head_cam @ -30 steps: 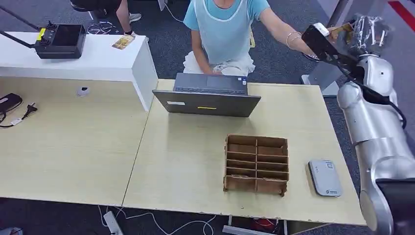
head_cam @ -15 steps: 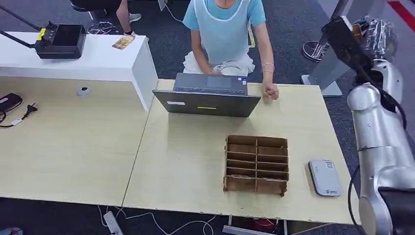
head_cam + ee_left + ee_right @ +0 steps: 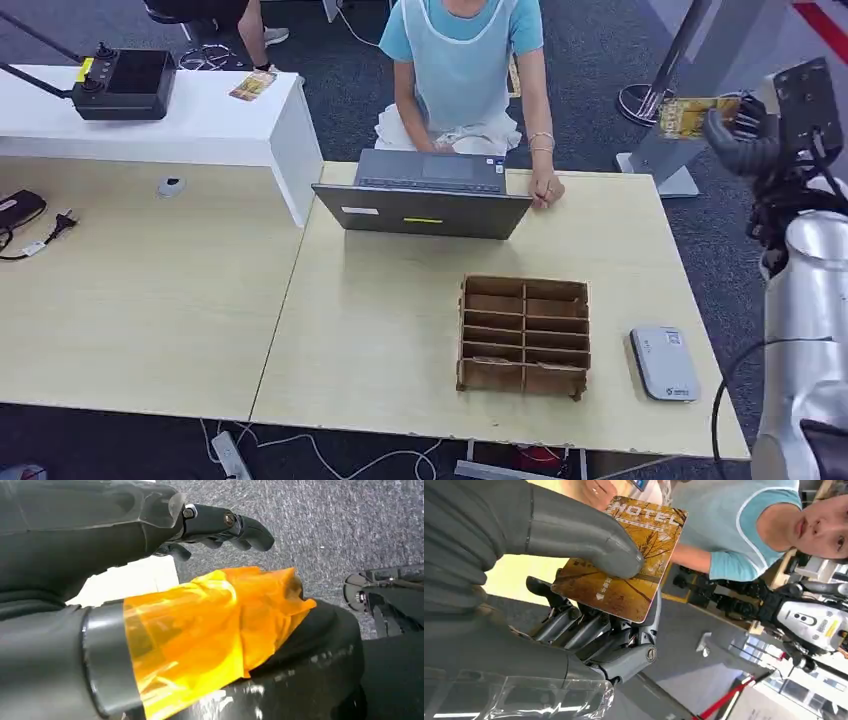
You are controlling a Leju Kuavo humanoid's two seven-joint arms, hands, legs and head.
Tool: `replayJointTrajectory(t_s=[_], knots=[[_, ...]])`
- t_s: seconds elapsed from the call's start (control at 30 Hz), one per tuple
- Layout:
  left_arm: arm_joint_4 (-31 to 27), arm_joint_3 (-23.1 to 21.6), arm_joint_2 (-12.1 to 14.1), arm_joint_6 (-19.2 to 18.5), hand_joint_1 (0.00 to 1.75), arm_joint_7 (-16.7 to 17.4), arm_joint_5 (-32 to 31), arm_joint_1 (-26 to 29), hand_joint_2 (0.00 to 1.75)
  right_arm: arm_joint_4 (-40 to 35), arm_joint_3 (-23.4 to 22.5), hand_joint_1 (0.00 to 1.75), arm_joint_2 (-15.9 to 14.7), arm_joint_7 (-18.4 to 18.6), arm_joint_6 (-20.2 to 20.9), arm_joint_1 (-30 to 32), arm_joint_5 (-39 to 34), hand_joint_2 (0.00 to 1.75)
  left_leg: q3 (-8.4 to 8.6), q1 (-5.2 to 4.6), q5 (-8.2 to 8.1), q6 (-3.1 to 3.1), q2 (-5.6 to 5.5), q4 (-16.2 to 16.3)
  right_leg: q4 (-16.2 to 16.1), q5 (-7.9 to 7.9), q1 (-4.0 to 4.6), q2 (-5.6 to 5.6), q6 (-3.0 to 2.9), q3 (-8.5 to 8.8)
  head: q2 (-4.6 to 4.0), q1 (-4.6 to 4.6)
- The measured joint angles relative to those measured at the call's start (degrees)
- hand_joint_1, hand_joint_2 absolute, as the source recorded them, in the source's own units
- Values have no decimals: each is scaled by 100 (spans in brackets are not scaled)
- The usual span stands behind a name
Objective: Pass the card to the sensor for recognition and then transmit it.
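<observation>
Right hand (image 3: 745,135) raised off the counter's (image 3: 400,330) far right corner, thumb and fingers (image 3: 589,625) clamped on the card (image 3: 698,114). Card is orange-brown, printed "HOTEL". Sensor (image 3: 664,362) lies flat just beside the cardboard divider box (image 3: 524,335); its compartments look bare. Left hand (image 3: 220,525): fingers open, holding nothing.

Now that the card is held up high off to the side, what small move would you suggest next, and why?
Probably lower the right robot hand toward the grey sensor on the table. It grips the card well above and beyond the table's far edge, nowhere near the sensor, which lies by the near edge beside the cardboard tray.
</observation>
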Motion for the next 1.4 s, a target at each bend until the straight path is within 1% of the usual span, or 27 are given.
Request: replayJointTrajectory(t_s=[0.23, 0.5, 0.83, 1.0, 1.1, 1.4], knots=[[0, 0, 22, 13, 0, 0, 0, 0, 0, 158, -153, 175, -368, -191, 357, 487, -707, 175, 1, 0, 0, 0, -2, 0, 0, 0, 0, -1, 0, 0, 0, 0], [0, 33, 31, 15, 0, 0, -2, 4, 0, 262, -411, 175, -817, -413, 1045, 1298, -1657, 175, -2, 0, -3, 1, -5, 0, -2, -1, 0, -6, 1, 0, 0, 0], [9, 61, 68, 31, 0, -2, 0, 13, 0, 321, -728, 175, -1332, -501, 1465, 2314, -2348, 175, -2, 0, -4, 0, -8, 0, -4, -2, 0, -9, 2, 0, 0, 0], [9, 79, 76, 44, 0, -17, 0, 22, 0, 321, -896, 175, -1498, -520, 1509, 2757, -2464, 175, -4, 0, -4, 1, -6, -1, -4, -2, 0, -8, 2, 0, 0, 0], [9, 79, 76, 50, 0, -15, 0, 22, 0, 337, -951, 175, -1541, -488, 1384, 2915, -2309, 175, -2, 0, -4, 1, -5, -1, -4, -2, 0, -4, 2, 0, 0, 0], [9, 79, 76, 57, 0, -15, -2, 21, 0, 514, -960, 175, -1537, -503, 1253, 3170, -1977, 175, -2, 0, -3, 0, -3, -1, -3, -2, 0, -5, 2, 1, 0, 0]])
